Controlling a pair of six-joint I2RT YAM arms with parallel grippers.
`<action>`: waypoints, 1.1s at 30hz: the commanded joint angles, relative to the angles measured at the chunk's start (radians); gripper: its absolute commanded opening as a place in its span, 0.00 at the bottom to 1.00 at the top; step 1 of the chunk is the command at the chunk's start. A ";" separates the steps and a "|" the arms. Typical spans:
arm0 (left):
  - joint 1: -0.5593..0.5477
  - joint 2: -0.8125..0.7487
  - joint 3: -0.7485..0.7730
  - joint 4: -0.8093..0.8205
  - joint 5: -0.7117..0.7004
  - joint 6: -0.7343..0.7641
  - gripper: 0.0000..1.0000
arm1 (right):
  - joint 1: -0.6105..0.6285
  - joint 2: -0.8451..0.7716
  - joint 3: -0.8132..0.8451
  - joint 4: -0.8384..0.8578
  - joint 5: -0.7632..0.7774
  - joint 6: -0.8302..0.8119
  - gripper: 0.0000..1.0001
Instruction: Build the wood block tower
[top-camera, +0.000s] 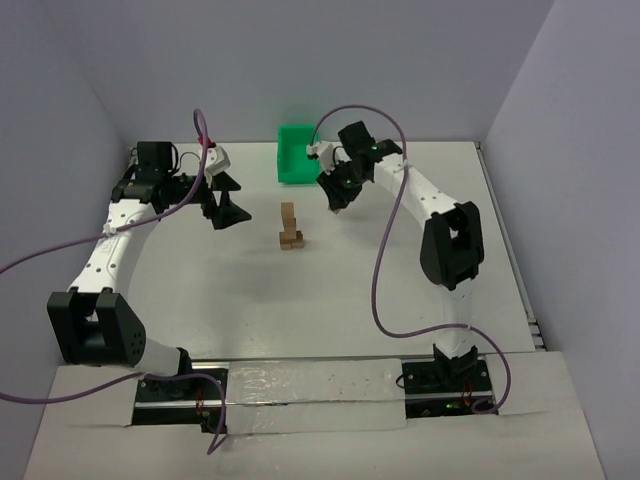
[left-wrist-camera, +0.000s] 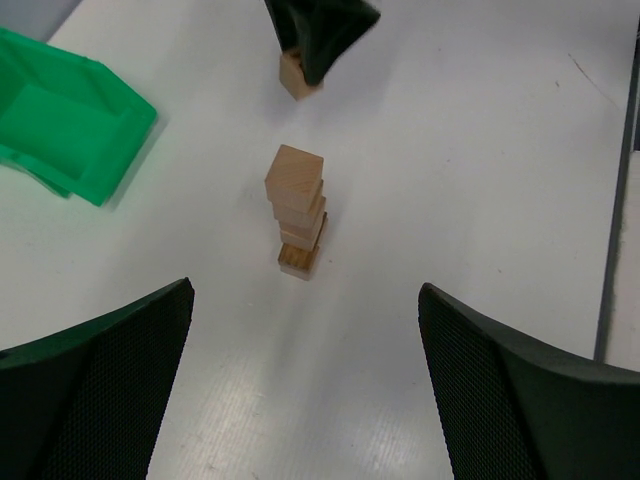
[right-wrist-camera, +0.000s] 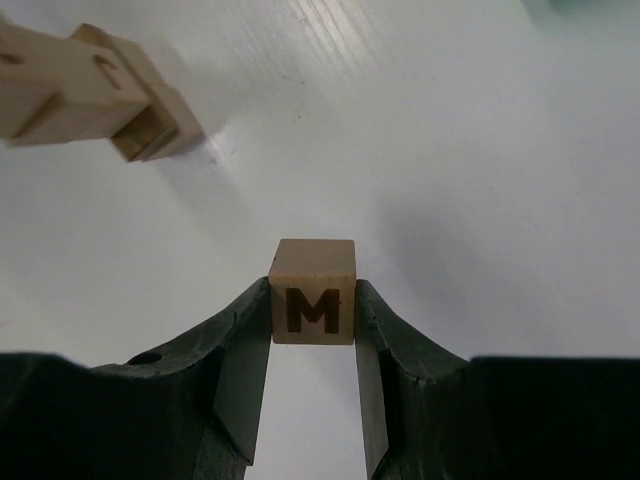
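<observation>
The wood block (right-wrist-camera: 313, 268) in the right claw (right-wrist-camera: 313, 305) bears a dark M.

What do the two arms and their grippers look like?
Both the left arm and the right arm have white links and bulky black joints. A purple cable runs loosely along each. The left gripper and the right gripper each have two dark, tapered fingers; on the left one a fine mesh texture shows.

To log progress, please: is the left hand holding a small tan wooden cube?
No, the left hand stands wide open with nothing in it.
</observation>
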 joint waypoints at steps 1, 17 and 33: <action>0.021 0.037 0.051 -0.165 0.054 0.088 0.99 | -0.023 -0.134 0.130 -0.175 -0.106 -0.169 0.13; 0.062 -0.090 -0.123 -0.092 0.063 0.077 0.99 | 0.101 -0.252 0.226 -0.344 -0.164 -0.334 0.10; 0.262 -0.266 -0.259 0.213 0.147 -0.246 0.99 | 0.452 -0.455 -0.450 0.126 -0.040 -0.062 0.09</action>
